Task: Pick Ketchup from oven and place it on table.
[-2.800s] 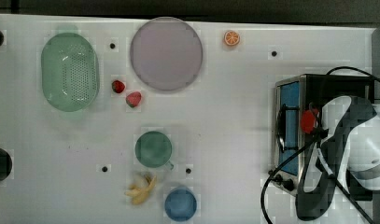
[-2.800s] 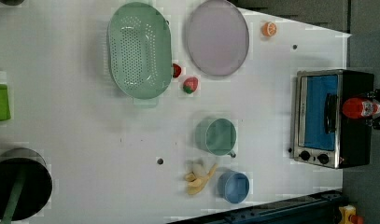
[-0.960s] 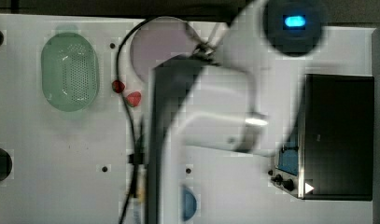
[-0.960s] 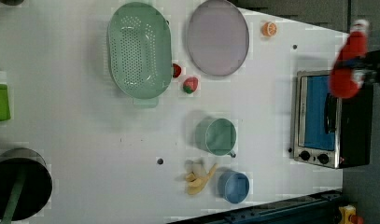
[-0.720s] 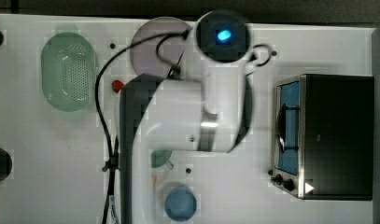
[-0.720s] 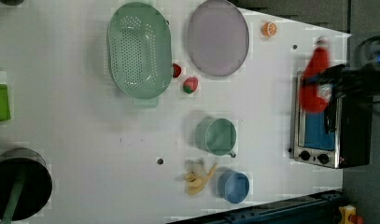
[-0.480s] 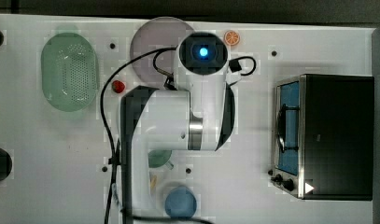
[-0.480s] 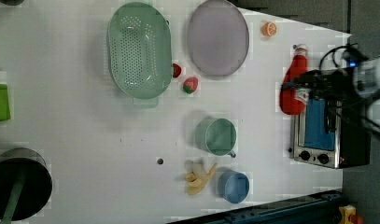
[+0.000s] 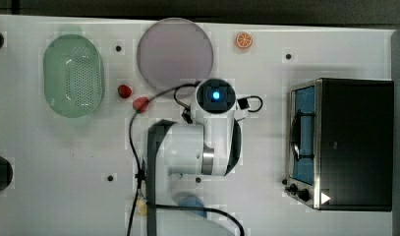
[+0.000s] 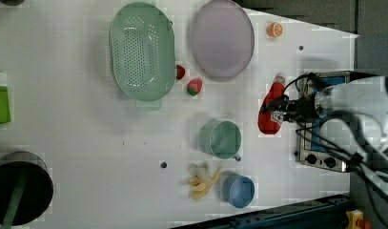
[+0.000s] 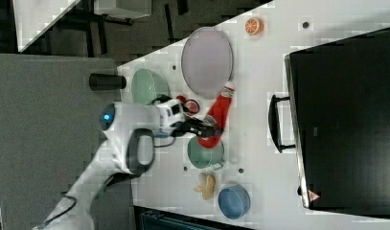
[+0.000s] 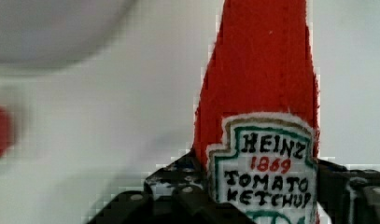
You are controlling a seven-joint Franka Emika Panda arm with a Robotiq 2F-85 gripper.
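Observation:
The ketchup (image 10: pixel 271 106), a red bottle with a white cap, hangs or stands over the white table (image 10: pixel 86 143), between the oven (image 10: pixel 320 143) and a teal cup. My gripper (image 10: pixel 279 114) is shut on its lower body, reaching in from the oven's side in the left view. In the right view the bottle (image 11: pixel 219 115) tilts beside the grey plate, with the gripper (image 11: pixel 206 130) at its base. The wrist view has the labelled bottle (image 12: pixel 262 93) between the dark fingers (image 12: pixel 173 191) of the gripper (image 12: pixel 262 198). Whether the bottle touches the table I cannot tell.
A teal cup (image 10: pixel 221 139), a banana (image 10: pixel 202 181) and a blue bowl (image 10: pixel 239 190) lie near the bottle. A grey plate (image 10: pixel 221 38), green colander (image 10: pixel 141 50), two strawberries (image 10: pixel 194 87) and an orange slice (image 10: pixel 275 29) lie farther off. The arm (image 9: pixel 187 152) spans the top view's middle.
My arm has carried the ketchup from over the oven out over the table, toward the left view's left and downward, ending between the oven and the teal cup.

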